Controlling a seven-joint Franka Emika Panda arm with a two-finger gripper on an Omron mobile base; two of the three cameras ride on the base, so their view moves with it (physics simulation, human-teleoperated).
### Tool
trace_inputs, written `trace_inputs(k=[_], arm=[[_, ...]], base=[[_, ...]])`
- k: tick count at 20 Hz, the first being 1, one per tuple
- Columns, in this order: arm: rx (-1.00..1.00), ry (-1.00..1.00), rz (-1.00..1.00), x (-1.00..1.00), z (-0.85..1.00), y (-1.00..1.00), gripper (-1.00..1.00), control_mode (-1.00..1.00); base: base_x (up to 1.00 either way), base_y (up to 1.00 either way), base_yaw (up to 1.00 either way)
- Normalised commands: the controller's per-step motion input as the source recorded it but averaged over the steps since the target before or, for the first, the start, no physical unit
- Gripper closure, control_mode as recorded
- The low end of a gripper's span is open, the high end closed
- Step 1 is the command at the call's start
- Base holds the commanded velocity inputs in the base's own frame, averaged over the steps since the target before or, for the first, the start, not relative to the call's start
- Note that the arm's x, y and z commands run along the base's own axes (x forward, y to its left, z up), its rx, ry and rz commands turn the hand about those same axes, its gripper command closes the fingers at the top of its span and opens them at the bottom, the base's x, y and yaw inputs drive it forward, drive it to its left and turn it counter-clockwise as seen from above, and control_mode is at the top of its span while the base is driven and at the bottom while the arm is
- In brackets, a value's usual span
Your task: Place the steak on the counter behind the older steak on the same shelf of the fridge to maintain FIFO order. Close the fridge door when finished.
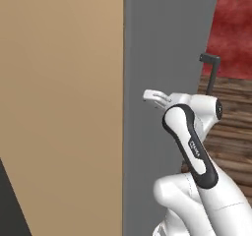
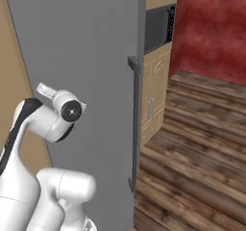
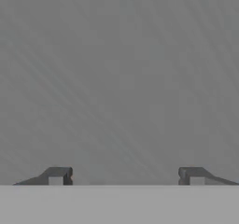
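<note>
**Gripper facing the grey fridge door, jaws apart**

You are looking at the fridge door point(image 2: 81, 47) from its outer side: a tall flat grey panel that takes up most of the right base view and the middle of the left base view. Its dark grey bar handle point(image 2: 135, 124) runs upright along the door's right edge in the right base view; in the left base view the top end of that handle pokes out past the door's right edge.

In the hand view the gripper point(image 3: 125, 176) points straight at this plain grey surface. Its 2 dark fingertips point(image 3: 58, 175) stand well apart, with nothing between them. You cannot tell from these views whether the tips touch the panel.

In the left base view the white arm point(image 1: 189, 146) rises from the lower right and bends toward the door, its hand end lying against the grey face. In the right base view the arm's wrist sits low on the left, in front of the door.

Left of the door you see a tan wooden panel point(image 1: 59, 107). To the right, past the door edge, stand tan cabinets point(image 2: 156, 90) with a dark microwave point(image 2: 158, 28) set in above them, a dark wooden plank floor point(image 2: 202, 148) and a red wall point(image 2: 211, 28).
</note>
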Motion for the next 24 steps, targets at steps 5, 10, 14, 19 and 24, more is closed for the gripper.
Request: trace_inputs(k=[5, 10, 14, 19, 24], arm=[[0.08, 0.0, 0.05, 0.51, -0.14, 0.54, -1.0, -1.0], [0.07, 0.0, 0.1, 0.48, -0.17, 0.65, -1.0, -1.0], [0.06, 0.0, 0.12, 0.4, -0.18, 0.62, -1.0, -1.0], [0.05, 0.0, 0.14, 0.32, -0.22, 0.66, -1.0, -1.0], [0.05, 0.0, 0.14, 0.25, -0.28, 0.68, -1.0, -1.0]], base=[[0.0, 0.0, 0.0], [0.0, 0.0, 0.0], [0.0, 0.0, 0.0], [0.0, 0.0, 0.0], [0.0, 0.0, 0.0]])
